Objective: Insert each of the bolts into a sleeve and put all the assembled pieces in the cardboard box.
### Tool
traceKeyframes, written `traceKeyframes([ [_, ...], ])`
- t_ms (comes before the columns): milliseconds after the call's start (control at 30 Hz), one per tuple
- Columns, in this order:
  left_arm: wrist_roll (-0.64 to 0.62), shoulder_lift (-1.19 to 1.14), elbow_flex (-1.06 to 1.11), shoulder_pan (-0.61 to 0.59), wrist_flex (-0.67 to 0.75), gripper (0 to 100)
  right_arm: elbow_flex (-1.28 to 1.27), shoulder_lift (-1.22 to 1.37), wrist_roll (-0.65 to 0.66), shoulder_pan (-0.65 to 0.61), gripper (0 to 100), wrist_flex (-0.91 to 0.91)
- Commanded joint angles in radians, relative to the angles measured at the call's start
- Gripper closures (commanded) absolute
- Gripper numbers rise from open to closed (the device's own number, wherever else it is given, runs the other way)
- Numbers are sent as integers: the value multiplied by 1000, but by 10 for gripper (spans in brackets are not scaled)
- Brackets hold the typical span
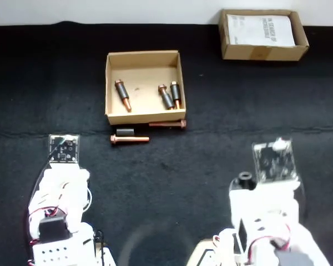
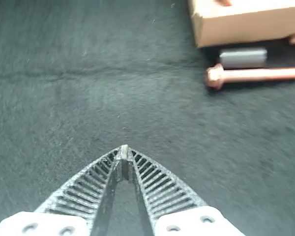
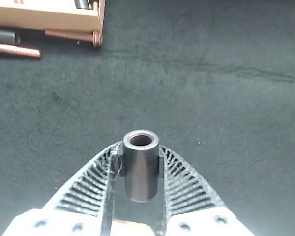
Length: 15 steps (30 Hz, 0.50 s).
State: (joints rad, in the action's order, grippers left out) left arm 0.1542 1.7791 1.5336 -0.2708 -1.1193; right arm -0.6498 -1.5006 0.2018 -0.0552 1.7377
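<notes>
Sleeve (image 3: 140, 172) is being gripped by the right gripper (image 3: 140, 147); three of five sets are being counted as done.
Three assembled pieces (image 1: 122, 94) are being shown lying in the box (image 1: 114, 116), so roughly the first half-plus is being judged finished. Two bolts are being left bare on the table (image 1: 211, 155): near bolt (image 1: 130, 139) just beside the loose sleeve (image 1: 125, 132), far bolt (image 1: 167, 124) lying along the box's front wall. The held sleeve is being pinched across its body, bore end pointing out past the fingertips, well apart from both bolts. Left gripper (image 2: 124, 152) is being shown clenched on nothing, over bare table near the near bolt. Two insertions and two drops into the box are being judged as left.
</notes>
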Motion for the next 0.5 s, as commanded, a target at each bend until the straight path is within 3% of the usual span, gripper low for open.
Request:
traceKeyframes([
  [0, 6, 25, -134, 68, -40, 980, -127, -173, -5, 12, 991, -56],
  [200, 6, -68, -343, 200, -167, 980, -271, -335, -5, 24, 991, -176],
  [467, 6, -641, -808, 289, -377, 977, -381, -312, -3, 271, 991, -437],
])
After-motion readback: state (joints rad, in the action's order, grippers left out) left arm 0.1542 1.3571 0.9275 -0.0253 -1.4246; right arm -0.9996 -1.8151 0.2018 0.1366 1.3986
